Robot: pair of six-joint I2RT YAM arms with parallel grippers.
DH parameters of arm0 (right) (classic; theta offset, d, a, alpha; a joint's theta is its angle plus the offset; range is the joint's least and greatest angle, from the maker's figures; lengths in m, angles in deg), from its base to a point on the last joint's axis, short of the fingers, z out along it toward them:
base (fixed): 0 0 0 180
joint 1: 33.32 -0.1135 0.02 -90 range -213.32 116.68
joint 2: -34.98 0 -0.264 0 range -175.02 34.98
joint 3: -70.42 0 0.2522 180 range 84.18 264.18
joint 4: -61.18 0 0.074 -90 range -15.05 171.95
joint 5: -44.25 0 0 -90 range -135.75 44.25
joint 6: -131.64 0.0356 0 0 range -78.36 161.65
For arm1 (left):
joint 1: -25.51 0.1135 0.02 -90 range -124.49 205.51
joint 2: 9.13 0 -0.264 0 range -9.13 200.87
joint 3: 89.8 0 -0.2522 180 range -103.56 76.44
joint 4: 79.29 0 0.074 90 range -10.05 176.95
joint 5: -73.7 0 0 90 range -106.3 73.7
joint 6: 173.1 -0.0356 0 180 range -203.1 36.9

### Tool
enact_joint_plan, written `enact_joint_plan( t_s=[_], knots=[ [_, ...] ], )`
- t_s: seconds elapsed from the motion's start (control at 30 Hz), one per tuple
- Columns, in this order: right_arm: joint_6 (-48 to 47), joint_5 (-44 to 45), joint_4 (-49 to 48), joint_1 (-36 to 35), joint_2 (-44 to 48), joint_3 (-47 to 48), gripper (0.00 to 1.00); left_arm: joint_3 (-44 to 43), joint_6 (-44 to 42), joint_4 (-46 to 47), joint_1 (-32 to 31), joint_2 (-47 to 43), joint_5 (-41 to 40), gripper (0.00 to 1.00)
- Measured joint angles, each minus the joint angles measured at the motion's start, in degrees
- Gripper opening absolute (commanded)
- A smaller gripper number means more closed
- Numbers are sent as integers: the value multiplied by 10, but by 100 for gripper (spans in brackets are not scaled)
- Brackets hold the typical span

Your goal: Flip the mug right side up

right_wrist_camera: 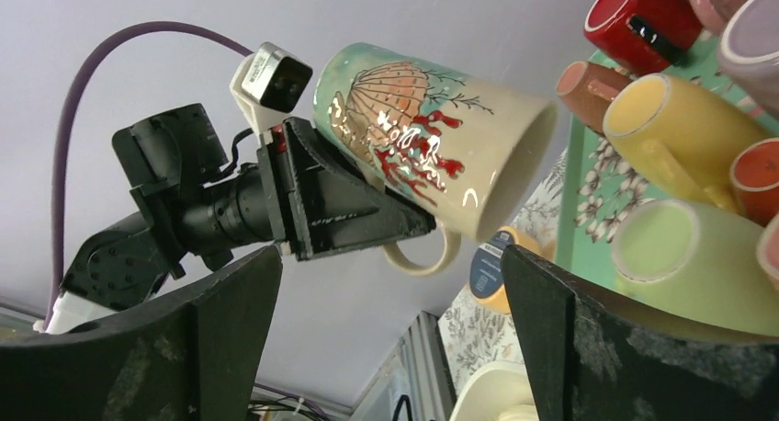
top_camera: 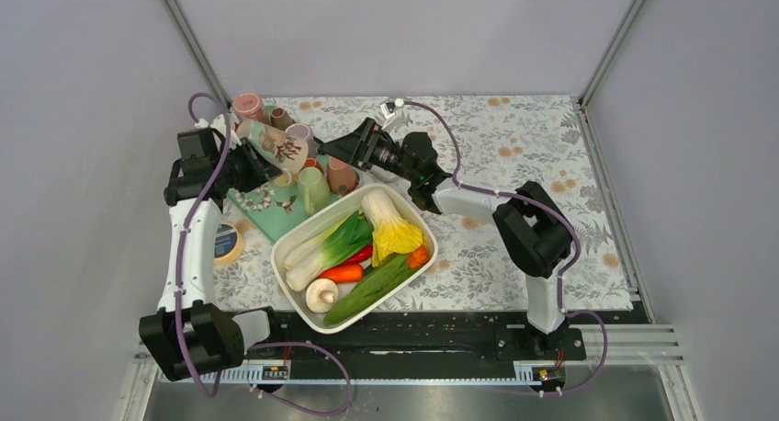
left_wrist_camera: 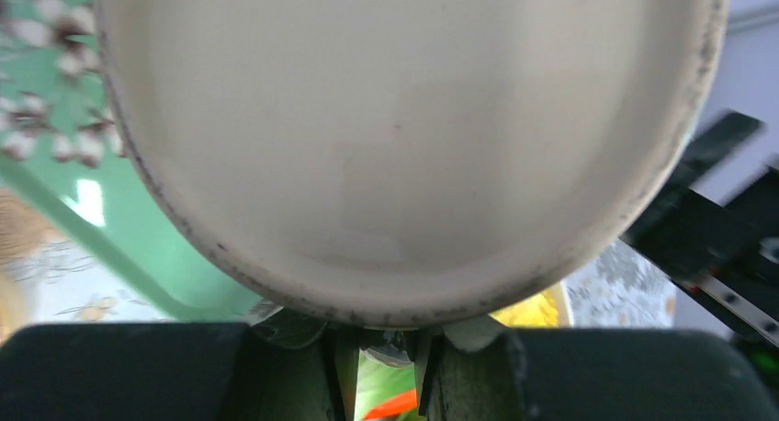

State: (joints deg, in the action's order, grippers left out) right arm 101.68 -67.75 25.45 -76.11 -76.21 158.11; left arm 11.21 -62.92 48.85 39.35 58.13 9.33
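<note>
In the left tool (right_wrist_camera: 354, 210), clenched on its handle, the mug (right_wrist_camera: 432, 131) hangs in the air on its side, above the tray (top_camera: 266, 214). Just beside it, the right tool (right_wrist_camera: 395, 334) gapes empty. We judge the mug lifted and partly turned, with uprighting and setting down left to do.

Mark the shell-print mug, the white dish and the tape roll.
shell-print mug (right_wrist_camera: 413, 131), right wrist view, painted side.
white dish (top_camera: 305, 227), top external view, upper-left rim.
tape roll (top_camera: 226, 244), top external view, its blue face.
</note>
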Motion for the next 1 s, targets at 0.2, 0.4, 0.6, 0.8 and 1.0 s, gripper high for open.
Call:
enact_joint_plan(
  t_s=[0.2, 0.4, 0.6, 0.8, 1.0],
  knots=[
    [39, -1, 4, -7, -43, 39, 99, 0, 33, 0, -49, 0, 54, 0],
    [65, -3, 12, -7, -52, 47, 85, 0, 56, 2, -85, 1, 77, 0],
    [100, -26, -25, -6, -60, 59, 20, 0, 76, 23, -109, 11, 105, 0],
    [101, -55, -104, -1, -61, 58, 0, 0, 110, 41, -109, 17, 131, 34],
    [47, -65, 0, 29, -1, -2, 0, -21, 46, 37, -112, 30, 110, 98]
  ],
)
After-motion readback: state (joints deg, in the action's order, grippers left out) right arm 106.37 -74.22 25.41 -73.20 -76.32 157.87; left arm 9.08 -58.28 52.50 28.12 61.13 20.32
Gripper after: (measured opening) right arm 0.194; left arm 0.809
